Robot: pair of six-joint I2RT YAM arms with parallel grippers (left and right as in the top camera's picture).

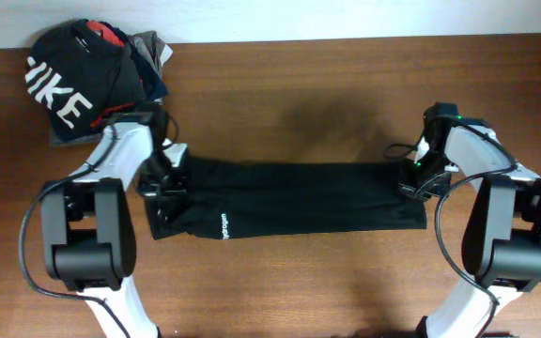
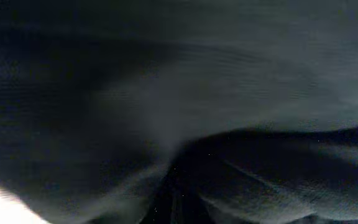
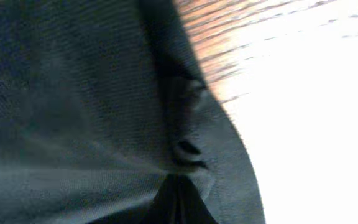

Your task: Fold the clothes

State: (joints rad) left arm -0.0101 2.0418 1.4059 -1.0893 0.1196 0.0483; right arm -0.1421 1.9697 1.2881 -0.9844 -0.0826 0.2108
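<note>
Presently the left gripper (image 1: pixel 164 181) and right gripper (image 1: pixel 415 180) are clamping the leggings (image 1: pixel 299 197) by both ends across the middle of the bench (image 1: pixel 280 291), risking stretchy cloth slipping out under an uneven lift.

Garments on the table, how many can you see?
4. The black leggings lie flat across the middle. Three are piled at the far left corner: a black top with white letters, a red piece and a grey one. More may be hidden underneath.

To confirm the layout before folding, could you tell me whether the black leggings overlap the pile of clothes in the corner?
No, the black leggings lie stretched on the table, apart from the pile of clothes.
</note>
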